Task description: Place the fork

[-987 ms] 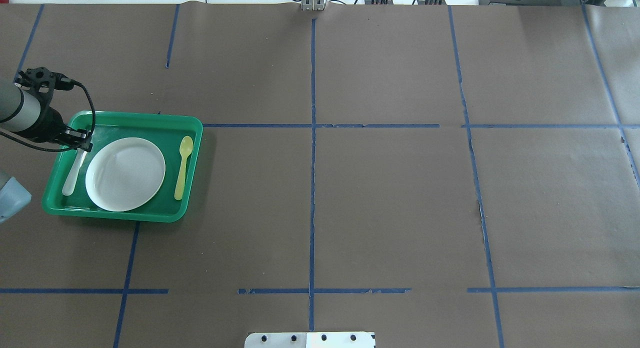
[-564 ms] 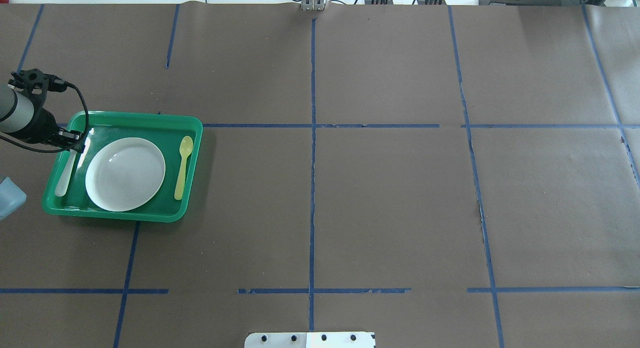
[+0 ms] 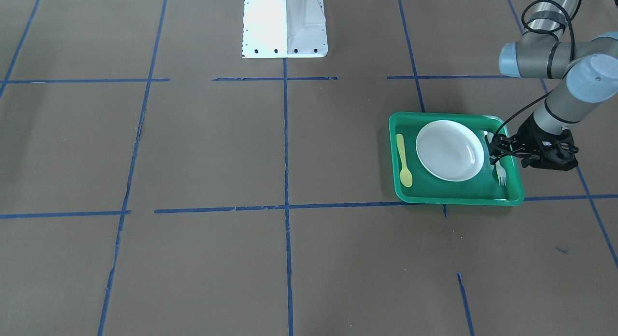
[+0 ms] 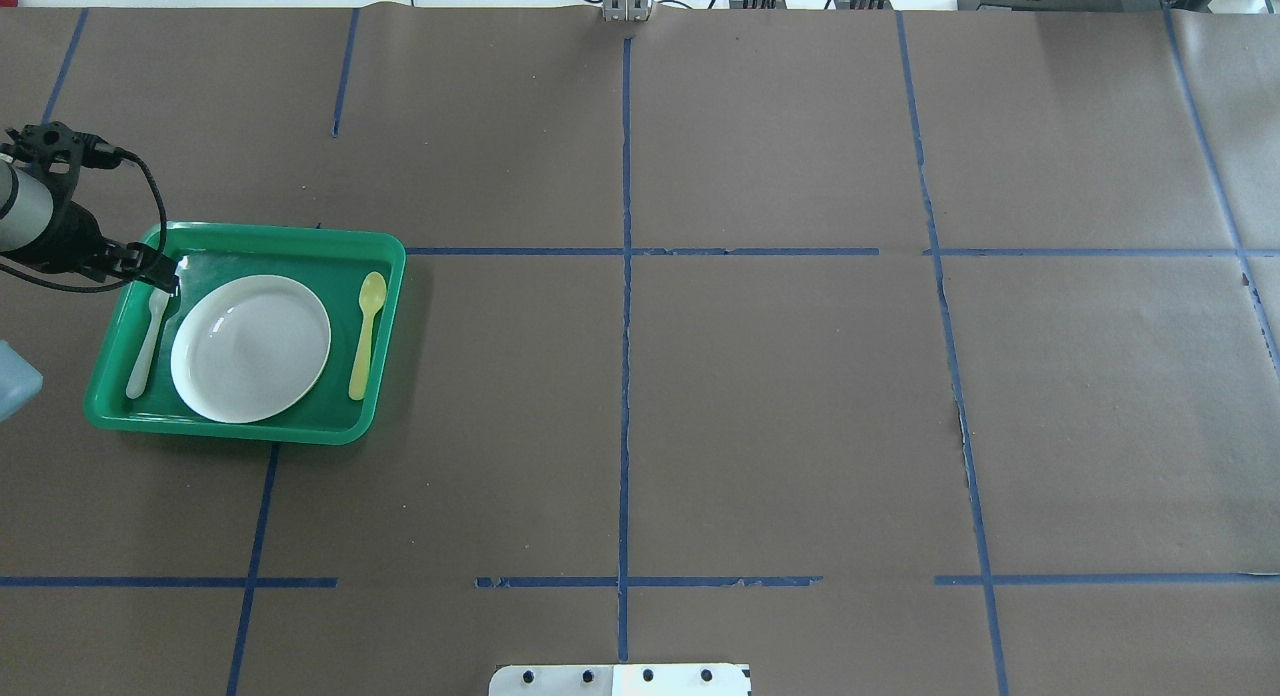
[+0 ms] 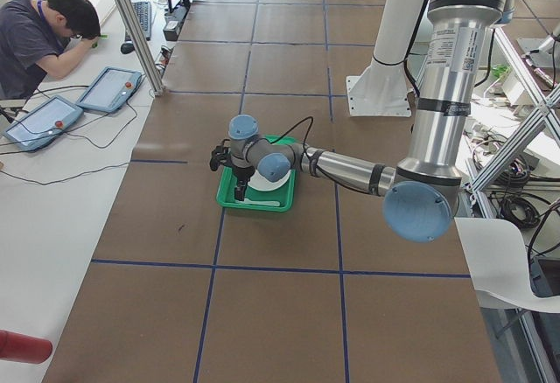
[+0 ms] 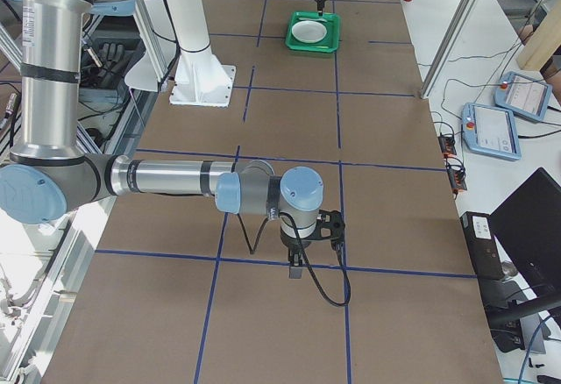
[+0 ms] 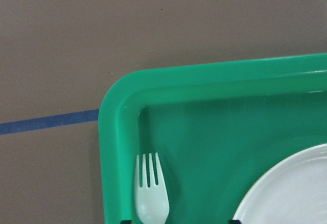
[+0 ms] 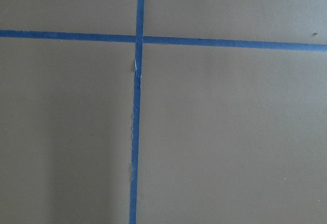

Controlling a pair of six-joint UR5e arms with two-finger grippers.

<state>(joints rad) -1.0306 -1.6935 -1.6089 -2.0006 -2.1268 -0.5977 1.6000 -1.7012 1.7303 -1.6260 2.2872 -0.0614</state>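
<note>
The slim whitish-grey plastic fork [image 4: 148,338] lies flat on the floor of the green plastic tray [image 4: 300,238], in the strip between the tray's outer wall and the round white plate [image 4: 250,348], with the yellow plastic spoon [image 4: 366,334] on the plate's other side. Its tines point away from the robot. The left hand [image 4: 162,278] hangs over the tined end, released — in the left wrist view its two dark fingertips [image 7: 129,221] stand far wider apart than the fork's neck, which sits close to one of them, unpinched. The right hand [image 6: 296,270] hangs over the brown paper-covered bench [image 4: 760,406] well apart from the tray; it shows in one side view only, so whether it is released or clenched cannot be told.

By the look of it the fork is set down and the step in hand is the getaway. Doing it well probably means rising straight up with the fingers spread, so the near tip does not catch the light fork and skew it against the plate — and clearing the tray's wall before any sideways swing. A last check would be that the fork lies clear of the plate's rim
</note>
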